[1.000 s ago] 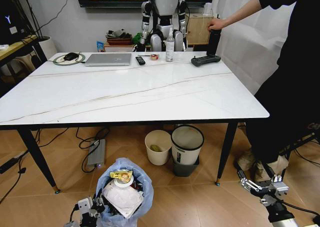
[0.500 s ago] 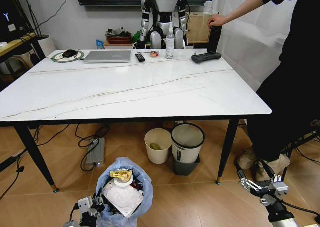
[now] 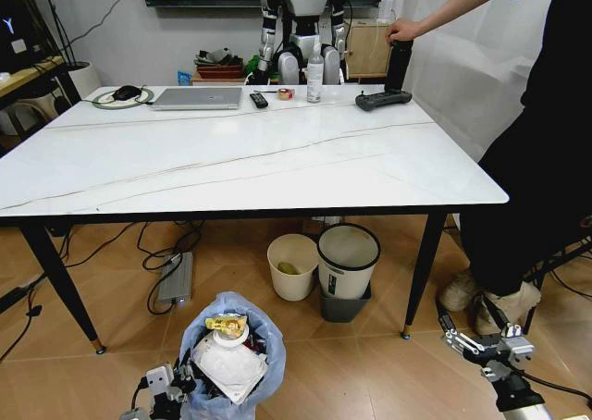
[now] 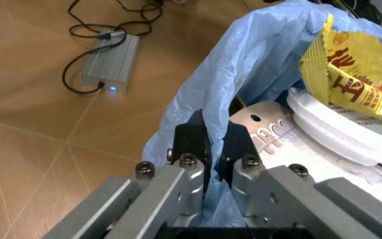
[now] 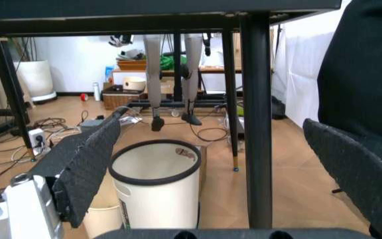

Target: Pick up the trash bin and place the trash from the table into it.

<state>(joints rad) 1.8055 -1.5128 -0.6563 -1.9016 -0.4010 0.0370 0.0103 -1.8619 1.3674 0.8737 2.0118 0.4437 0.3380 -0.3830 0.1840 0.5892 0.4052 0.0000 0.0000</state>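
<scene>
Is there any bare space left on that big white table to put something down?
Plenty. The table is bare across its whole near and middle stretch. Only the far edge is crowded: the laptop, remote, spray bottle and black controller. The trash sits in the trash bin held off the floor, its bag pinched by the left gripper.

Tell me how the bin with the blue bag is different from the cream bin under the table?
The trash bin is lined with a crinkly blue bag and heaped with trash; the cream bin has no bag and holds only one small thing. The left hand is shut on the trash bin's bag rim, while the cream bin stands untouched under the table. Both are small, round and open-topped.
</scene>
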